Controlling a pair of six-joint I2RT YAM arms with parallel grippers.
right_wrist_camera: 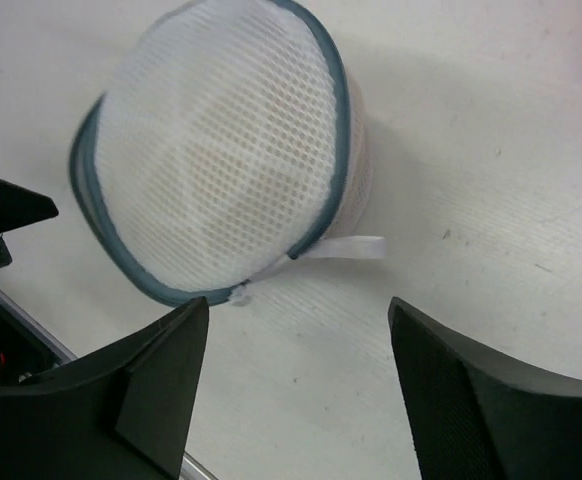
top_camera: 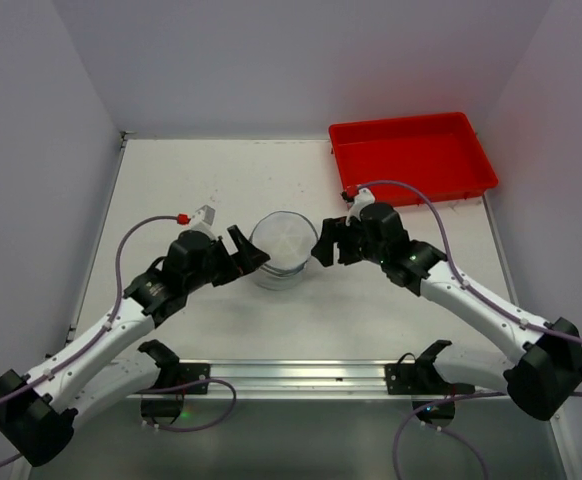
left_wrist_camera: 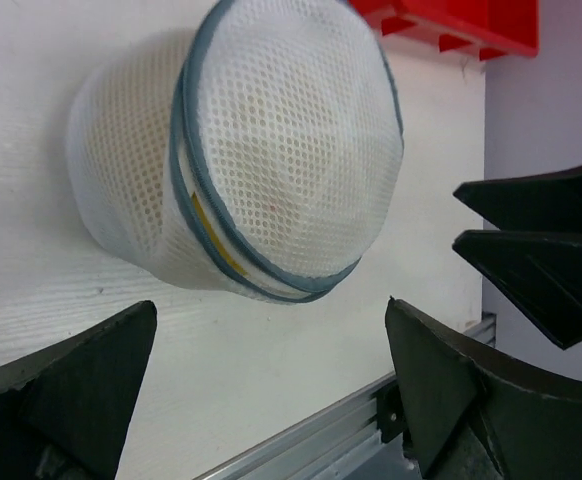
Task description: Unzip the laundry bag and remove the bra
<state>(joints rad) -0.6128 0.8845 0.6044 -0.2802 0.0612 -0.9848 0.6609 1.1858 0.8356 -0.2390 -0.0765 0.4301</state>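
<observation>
The laundry bag (top_camera: 283, 250) is a round white mesh pouch with a blue-grey zipper band, zipped shut, on the white table between my two grippers. It fills the upper left wrist view (left_wrist_camera: 241, 150) and the right wrist view (right_wrist_camera: 221, 150), where a white ribbon tab (right_wrist_camera: 349, 247) sticks out at its edge. My left gripper (top_camera: 246, 252) is open just left of the bag, not touching it. My right gripper (top_camera: 328, 243) is open just right of it. The bra is hidden; only a faint pale shape shows through the mesh.
A red rectangular tray (top_camera: 411, 155) stands at the back right, its corner showing in the left wrist view (left_wrist_camera: 471, 25). An aluminium rail (top_camera: 296, 375) runs along the table's near edge. White walls enclose the table on the left, back and right.
</observation>
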